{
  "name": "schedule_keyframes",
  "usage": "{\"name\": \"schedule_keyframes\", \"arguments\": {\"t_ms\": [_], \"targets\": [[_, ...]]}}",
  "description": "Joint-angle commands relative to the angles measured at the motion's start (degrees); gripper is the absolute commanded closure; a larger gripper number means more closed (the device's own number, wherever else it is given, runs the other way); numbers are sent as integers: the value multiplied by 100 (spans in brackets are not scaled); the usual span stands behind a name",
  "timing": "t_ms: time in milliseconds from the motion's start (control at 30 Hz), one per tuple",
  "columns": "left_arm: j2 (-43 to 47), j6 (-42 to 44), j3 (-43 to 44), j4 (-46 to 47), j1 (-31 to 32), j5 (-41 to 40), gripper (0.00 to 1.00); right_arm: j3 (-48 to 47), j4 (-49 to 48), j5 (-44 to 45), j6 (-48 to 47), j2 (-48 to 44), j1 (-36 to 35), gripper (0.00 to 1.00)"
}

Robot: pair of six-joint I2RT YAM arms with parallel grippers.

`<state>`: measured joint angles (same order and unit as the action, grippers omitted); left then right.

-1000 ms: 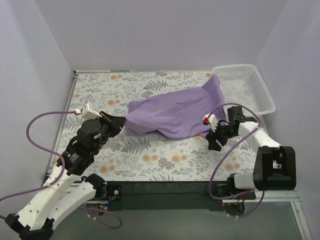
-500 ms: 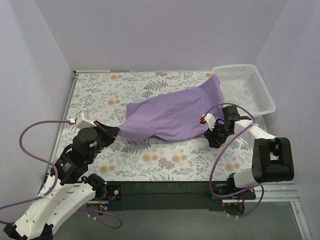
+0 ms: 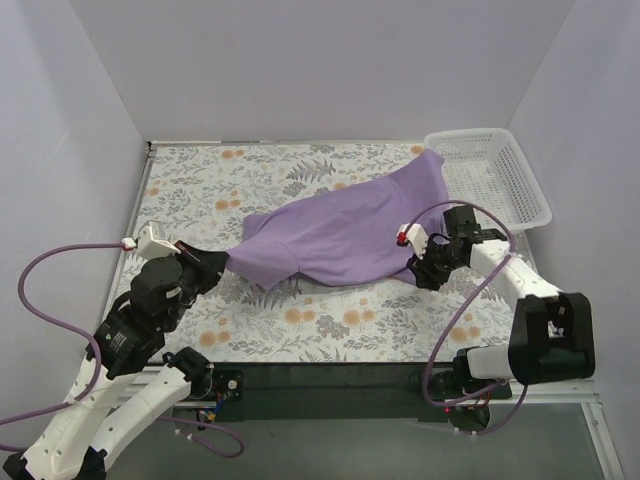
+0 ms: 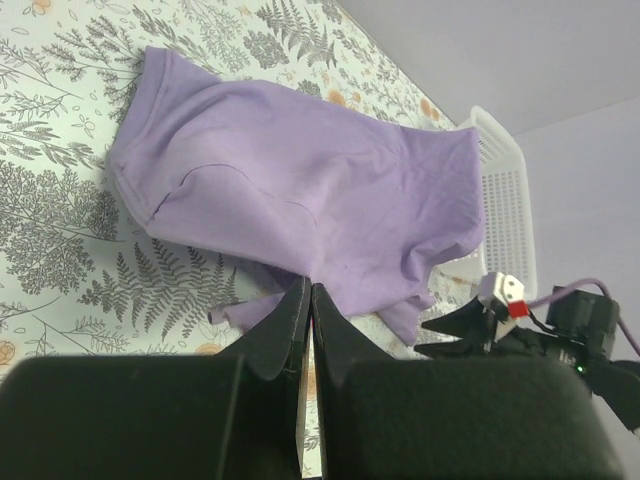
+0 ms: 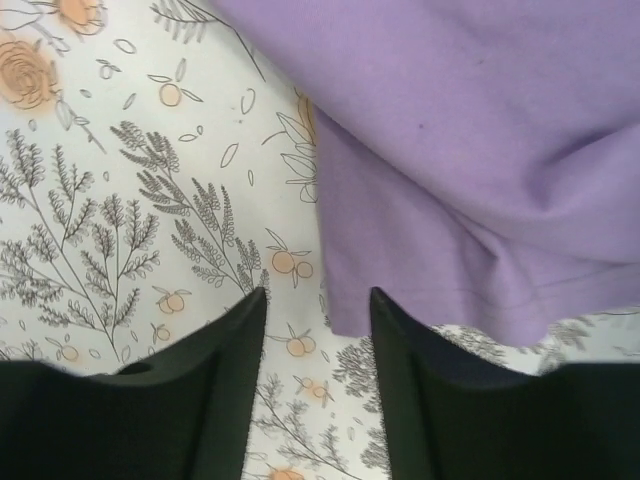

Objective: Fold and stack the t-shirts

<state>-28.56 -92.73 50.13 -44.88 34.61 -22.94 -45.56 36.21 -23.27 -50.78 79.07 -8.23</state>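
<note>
A lavender t-shirt [image 3: 340, 225] lies crumpled and stretched across the floral tablecloth, its far corner resting on the basket. My left gripper [image 3: 225, 262] is shut on the shirt's left end; in the left wrist view the black fingertips [image 4: 308, 288] meet on the cloth's [image 4: 300, 190] near edge. My right gripper [image 3: 425, 275] is low over the table at the shirt's near right hem. In the right wrist view its jaws [image 5: 318, 295] stand apart, with a hem corner of the shirt [image 5: 480, 150] lying between them against the right finger.
A white mesh basket [image 3: 500, 175] stands at the back right, also seen in the left wrist view as the basket [image 4: 505, 200]. Grey walls close in the table on three sides. Purple cables loop beside both arms.
The left arm has pulled back toward the near left, dragging the shirt's left end with it. The right gripper has moved in to the hem and its jaws have narrowed.
</note>
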Motion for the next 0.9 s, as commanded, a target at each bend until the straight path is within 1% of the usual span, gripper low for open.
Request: {"name": "schedule_keyframes", "arguments": {"t_ms": [0, 67, 167, 233, 267, 300, 433, 500, 533, 567, 600, 633, 700, 733, 767, 800, 833, 867], "targets": [[52, 71, 348, -99, -24, -229, 100, -269, 379, -355, -266, -638, -21, 45], [43, 53, 401, -91, -16, -211, 100, -330, 370, -275, -222, -490, -21, 38], [34, 1, 419, -108, -24, -158, 100, -304, 308, -178, -186, 72, -21, 38], [78, -43, 410, -143, -25, -115, 100, -269, 229, -257, -90, 467, -38, 39], [122, -70, 401, -152, -16, -106, 100, -260, 203, -310, -63, 556, -30, 43], [157, -87, 392, -196, -16, -106, 100, -199, 168, -397, 6, 670, -56, 45], [245, -123, 349, -293, -16, -97, 100, 90, -52, -381, 156, 680, -213, 49], [289, -149, 322, -310, -16, -79, 100, 222, -244, -145, 270, 671, -319, 56], [307, -166, 322, -311, -16, -88, 100, 319, -272, -73, 297, 689, -389, 61], [324, -167, 331, -311, -16, -88, 100, 337, -281, -21, 315, 706, -407, 79], [333, -167, 357, -311, -24, -123, 100, 337, -272, 32, 350, 715, -416, 92], [342, -175, 453, -345, -16, -149, 100, 320, -228, 59, 350, 681, -425, 99], [342, -141, 664, -398, -24, -324, 100, 145, 121, 7, 202, 505, -416, 99], [333, -123, 795, -477, -16, -404, 100, 40, 306, -63, 122, 174, -408, 99], [307, -18, 1136, -486, -16, -500, 100, -318, 491, -151, 26, -30, -416, 99], [289, 35, 1313, -504, -16, -666, 100, -522, 867, -326, -175, -467, -408, 99], [254, 96, 1533, -513, -24, -755, 100, -776, 992, -406, -230, -689, -399, 99], [184, 193, 1909, -495, -25, -826, 100, -1275, 1098, -468, -248, -900, -399, 99]]}}
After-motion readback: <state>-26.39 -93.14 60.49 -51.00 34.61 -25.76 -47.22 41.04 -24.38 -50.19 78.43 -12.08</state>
